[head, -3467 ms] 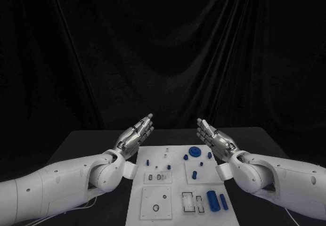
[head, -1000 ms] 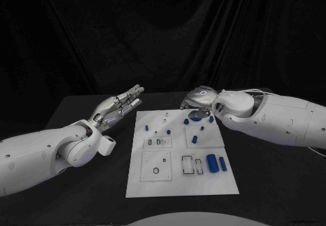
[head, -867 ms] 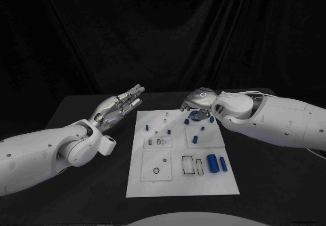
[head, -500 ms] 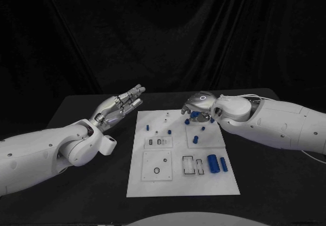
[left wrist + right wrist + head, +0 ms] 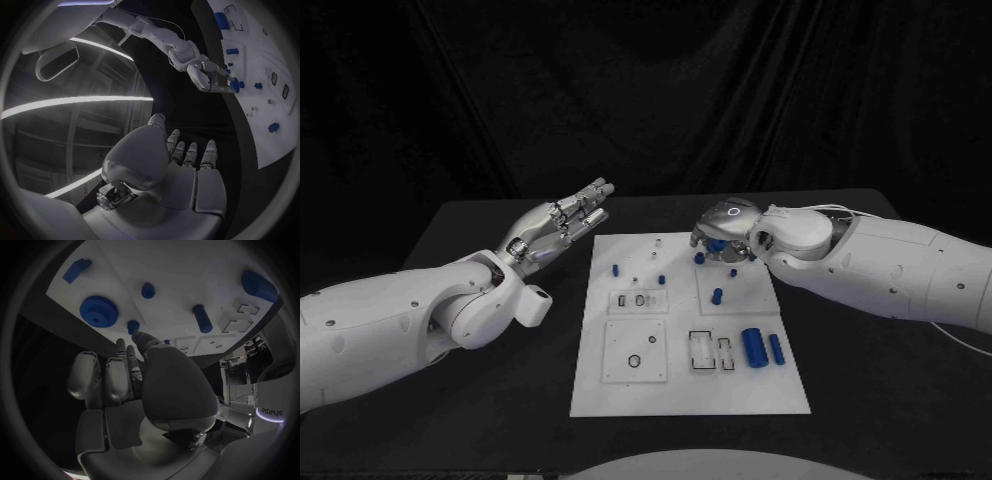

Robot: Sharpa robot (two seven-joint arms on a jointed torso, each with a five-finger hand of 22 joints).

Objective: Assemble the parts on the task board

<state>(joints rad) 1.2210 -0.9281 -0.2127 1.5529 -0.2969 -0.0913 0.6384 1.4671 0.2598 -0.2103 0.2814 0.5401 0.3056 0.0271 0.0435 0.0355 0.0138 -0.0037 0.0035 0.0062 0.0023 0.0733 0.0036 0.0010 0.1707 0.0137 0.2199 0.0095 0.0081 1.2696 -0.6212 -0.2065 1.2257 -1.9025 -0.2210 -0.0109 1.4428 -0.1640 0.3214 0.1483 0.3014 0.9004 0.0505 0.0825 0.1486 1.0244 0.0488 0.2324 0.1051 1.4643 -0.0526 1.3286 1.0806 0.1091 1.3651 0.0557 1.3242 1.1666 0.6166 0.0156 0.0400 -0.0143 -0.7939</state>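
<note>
Right wrist view — gear (image 5: 99, 311) just beyond hand (image 5: 134, 372)

The head view looks down and forward from above the near edge of the black table (image 5: 473, 400), far enough back to take in the whole flat white rectangular task board (image 5: 661, 395) at its centre, with black drapery behind. The left silver many-fingered hand (image 5: 560, 228) sits at about ten o'clock from the board's middle, the right silver many-fingered hand (image 5: 721, 232) at about one o'clock.

The left wrist view sits close behind the left hand (image 5: 181, 165) and faces across the board (image 5: 281, 135) toward the right hand (image 5: 212, 77).

The right wrist view sits close behind the right hand (image 5: 134, 375), facing the board's surface (image 5: 187, 275) from very near; a blue toothed gear wheel (image 5: 99, 311) lies beyond the fingers.

All three views share the board's far end.
</note>
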